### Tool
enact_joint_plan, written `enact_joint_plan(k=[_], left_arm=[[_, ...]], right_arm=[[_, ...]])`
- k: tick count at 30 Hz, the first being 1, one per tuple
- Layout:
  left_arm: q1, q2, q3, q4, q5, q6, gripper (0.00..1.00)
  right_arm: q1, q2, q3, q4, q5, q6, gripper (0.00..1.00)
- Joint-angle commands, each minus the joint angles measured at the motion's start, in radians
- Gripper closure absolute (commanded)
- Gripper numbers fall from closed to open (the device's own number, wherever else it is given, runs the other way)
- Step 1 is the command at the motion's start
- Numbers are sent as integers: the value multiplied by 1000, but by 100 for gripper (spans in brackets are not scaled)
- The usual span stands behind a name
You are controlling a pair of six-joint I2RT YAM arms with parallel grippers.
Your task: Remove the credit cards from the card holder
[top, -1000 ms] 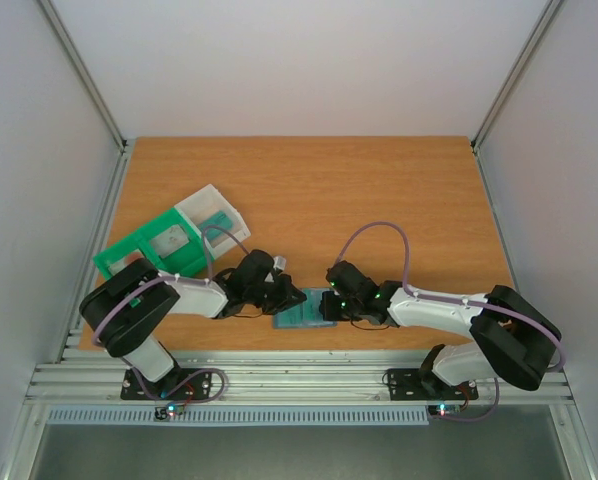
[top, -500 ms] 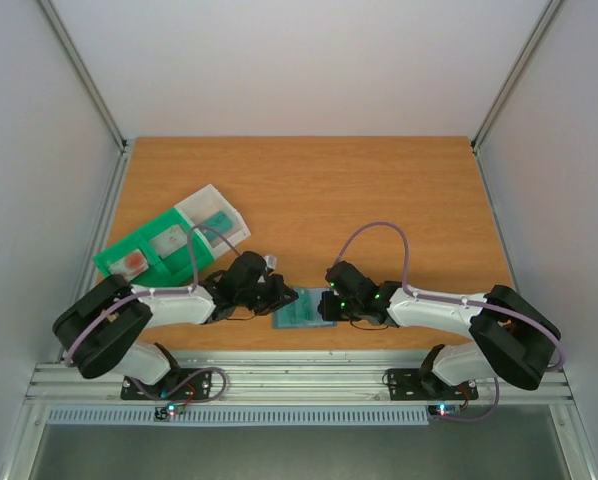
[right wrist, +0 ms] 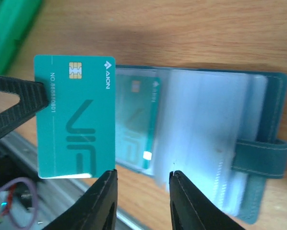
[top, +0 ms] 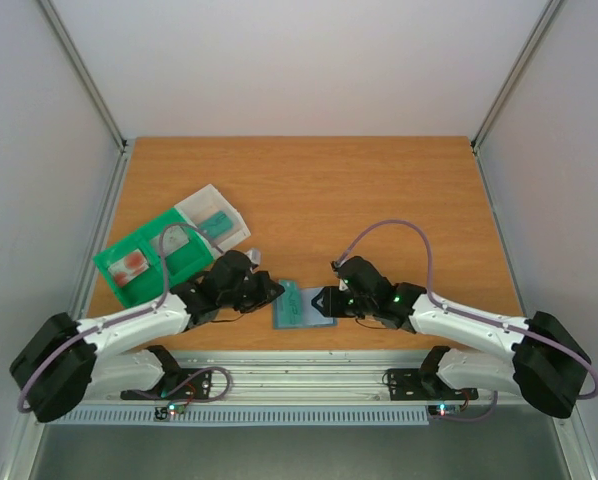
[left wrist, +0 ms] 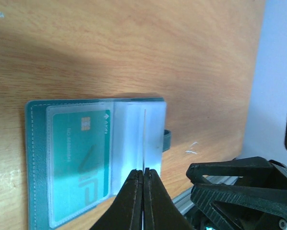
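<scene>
Clamping one teal credit card (right wrist: 74, 115) clear of the open card holder (right wrist: 206, 124), the left gripper (left wrist: 143, 171) holds it, while the right gripper (right wrist: 141, 177) gapes empty.

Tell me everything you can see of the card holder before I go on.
The holder is teal, leather-like and stitched, lying open and flat on the table between the arms. Clear sleeves fan across it; one holds a teal card. A strap tab juts from one edge. The left claw pinches a loose card, also teal, near it; whether either claw touches the holder is unclear.
</scene>
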Motion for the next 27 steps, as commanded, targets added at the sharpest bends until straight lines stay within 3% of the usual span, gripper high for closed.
enact_joint_plan(k=[1,11,17,20,24,27], left_arm=[[3,-106,40,-83,-44,21,100],[-1,-241,-3,133,48,-83,100],[-10,-270,-51,289,68,-170,100],[-14,-276,-53,301,71,-175,100],[-20,-287,-59,297,73,-178,99],[-22,-286,-68,296,69,-161,99]], right_arm=[[3,-69,26,10,-77,53,65],[3,-181,-24,238,-189,266,34],[3,-211,-28,290,-196,325,30],[3,-234,-41,309,-197,335,41],[3,-271,-62,318,-184,297,79],[3,-288,-71,295,-189,241,97]])
